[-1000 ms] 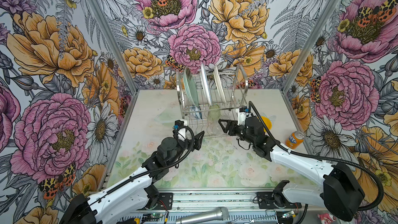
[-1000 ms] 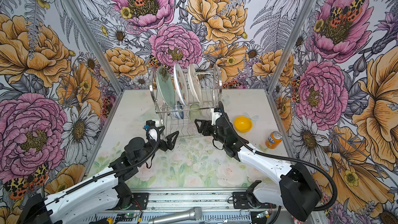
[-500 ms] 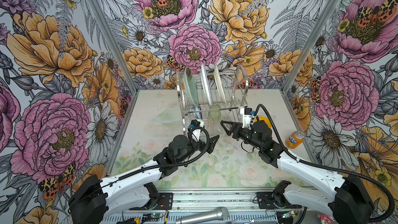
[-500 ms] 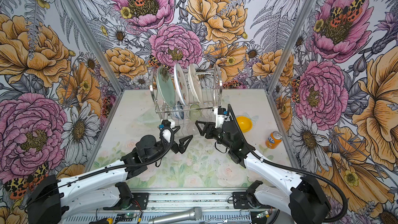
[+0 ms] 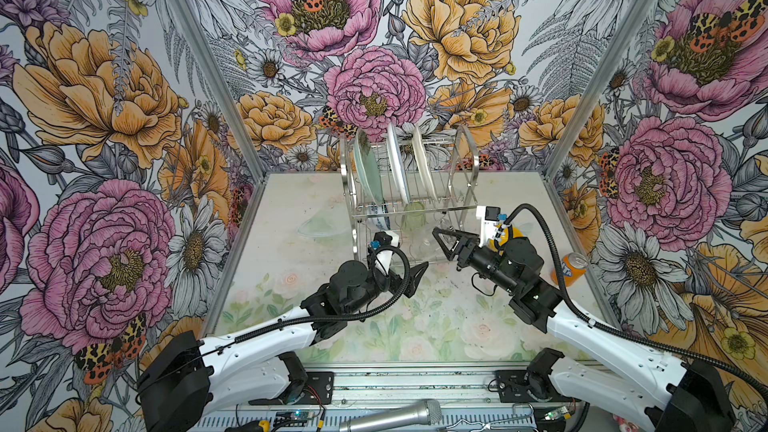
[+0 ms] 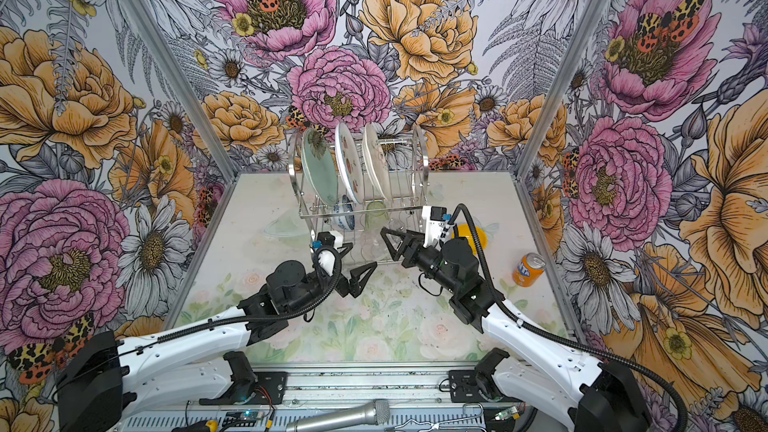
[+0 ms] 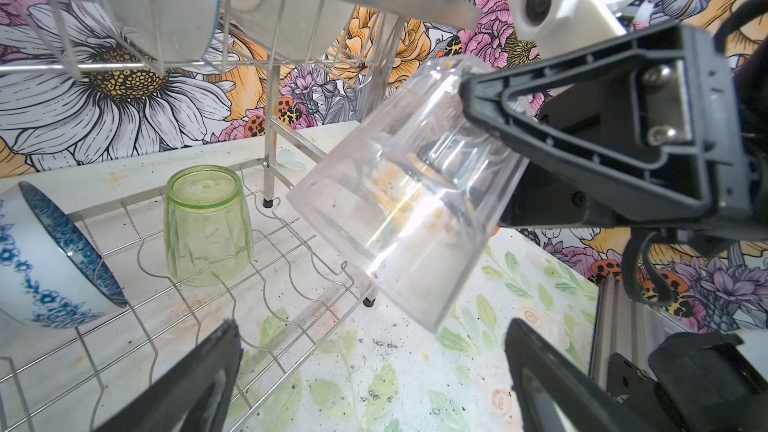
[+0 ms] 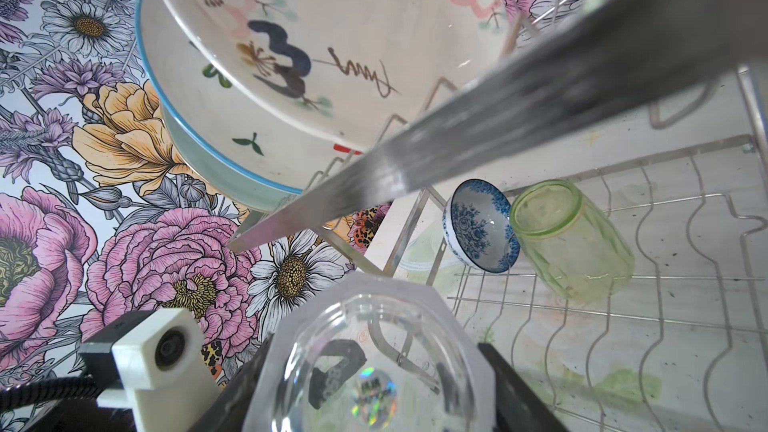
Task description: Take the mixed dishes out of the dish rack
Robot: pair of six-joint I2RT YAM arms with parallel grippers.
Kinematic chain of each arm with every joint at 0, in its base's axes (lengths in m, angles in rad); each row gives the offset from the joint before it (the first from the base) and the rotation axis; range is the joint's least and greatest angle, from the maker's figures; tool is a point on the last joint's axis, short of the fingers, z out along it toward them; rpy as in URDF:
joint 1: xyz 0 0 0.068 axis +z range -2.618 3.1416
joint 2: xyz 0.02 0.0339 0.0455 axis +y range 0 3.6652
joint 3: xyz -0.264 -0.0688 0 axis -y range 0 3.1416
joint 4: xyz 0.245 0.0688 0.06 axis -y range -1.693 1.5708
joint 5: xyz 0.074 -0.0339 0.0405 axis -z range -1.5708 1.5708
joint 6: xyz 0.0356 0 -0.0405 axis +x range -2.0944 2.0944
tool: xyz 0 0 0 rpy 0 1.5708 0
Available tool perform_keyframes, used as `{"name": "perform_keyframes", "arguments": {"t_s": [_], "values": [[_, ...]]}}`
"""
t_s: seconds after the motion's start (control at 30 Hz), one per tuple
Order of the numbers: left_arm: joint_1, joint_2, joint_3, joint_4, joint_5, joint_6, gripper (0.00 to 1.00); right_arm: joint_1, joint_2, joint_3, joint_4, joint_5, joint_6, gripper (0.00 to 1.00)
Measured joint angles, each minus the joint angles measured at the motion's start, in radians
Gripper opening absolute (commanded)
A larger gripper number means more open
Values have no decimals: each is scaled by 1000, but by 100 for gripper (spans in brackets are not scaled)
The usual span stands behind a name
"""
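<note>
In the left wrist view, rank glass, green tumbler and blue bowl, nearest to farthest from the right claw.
1. Glass, held tilted in the right claw.
2. Tumbler, on the rack's lower shelf.
3. Bowl, beyond the tumbler, same shelf.

Left arm [image 5: 266,338]: reaches forward and inward, forearm low. Left pincer [image 6: 357,260]: jaws spread wide, empty. Right arm [image 5: 602,338]: reaches forward and inward. Right pincer [image 5: 441,243]: jaws clamped on the tilted glass [image 7: 399,209]. The pincers point toward each other, near but apart.
</note>
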Motion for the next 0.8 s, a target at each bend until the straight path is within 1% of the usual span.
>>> {"name": "perform_keyframes", "arguments": {"t_s": [0.2,0.33,0.4,0.5,0.63,0.8], "values": [[-6,5,8,23,8,1,98,0,-12,-11,8,-22,24,59],[-7,21,9,58,33,0,93,0,-34,-23,13,-33,45,59],[-8,33,10,74,49,-2,89,0,-49,-31,14,-34,54,59],[-13,53,18,88,75,-6,79,0,-74,-47,21,-37,69,59],[-26,77,43,111,109,-2,74,0,-96,-61,23,-40,83,59],[-43,100,58,155,125,-2,67,0,-119,-74,24,-48,98,59]]}}
